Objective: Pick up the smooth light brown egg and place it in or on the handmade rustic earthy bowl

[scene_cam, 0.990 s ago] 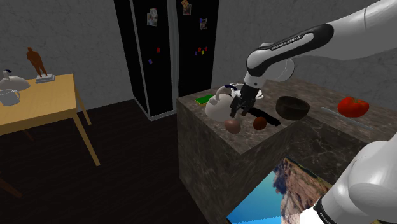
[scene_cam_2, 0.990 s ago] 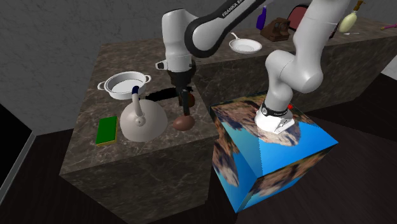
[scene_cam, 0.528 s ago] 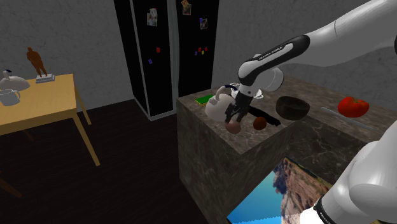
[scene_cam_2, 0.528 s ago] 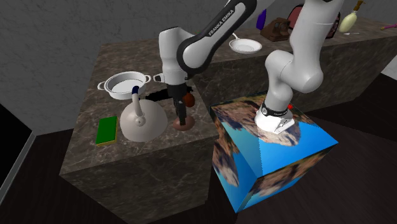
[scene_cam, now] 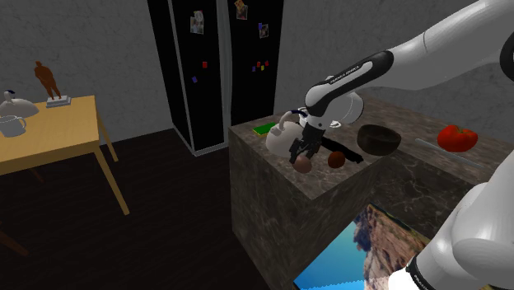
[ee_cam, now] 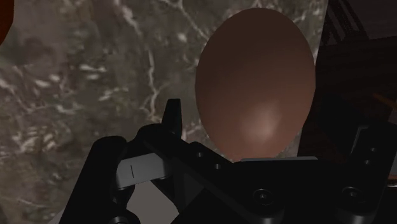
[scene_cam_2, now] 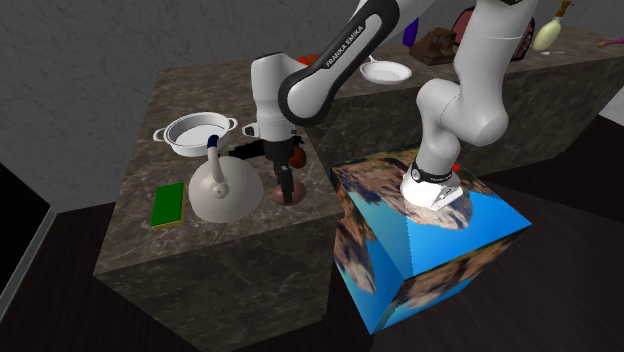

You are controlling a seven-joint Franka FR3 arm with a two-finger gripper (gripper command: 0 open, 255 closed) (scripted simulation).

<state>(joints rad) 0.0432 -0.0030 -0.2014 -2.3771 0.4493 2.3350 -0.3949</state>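
Observation:
A smooth brown egg [scene_cam: 303,164] [scene_cam_2: 288,196] [ee_cam: 254,83] lies on the dark marble counter [scene_cam: 272,169] close to its front edge. My black gripper [scene_cam: 301,153] [scene_cam_2: 284,186] [ee_cam: 267,130] is down over it and open. One finger [ee_cam: 171,118] stands on each side of the egg, and I see no contact. The dark brown bowl [scene_cam: 379,140] sits farther along the counter, toward the shoulder view's right, with nothing in it.
A white kettle [scene_cam: 282,138] [scene_cam_2: 222,190] stands right beside the gripper. A second, redder egg [scene_cam: 336,159] [scene_cam_2: 297,156] and a black utensil [scene_cam: 350,154] lie between egg and bowl. Also there: a green sponge [scene_cam_2: 166,204], a white pot [scene_cam_2: 196,133], a red vegetable [scene_cam: 457,137].
The gripper has come down and shifted toward the counter's edge, from above the egg to straddling it. The egg has stayed in place.

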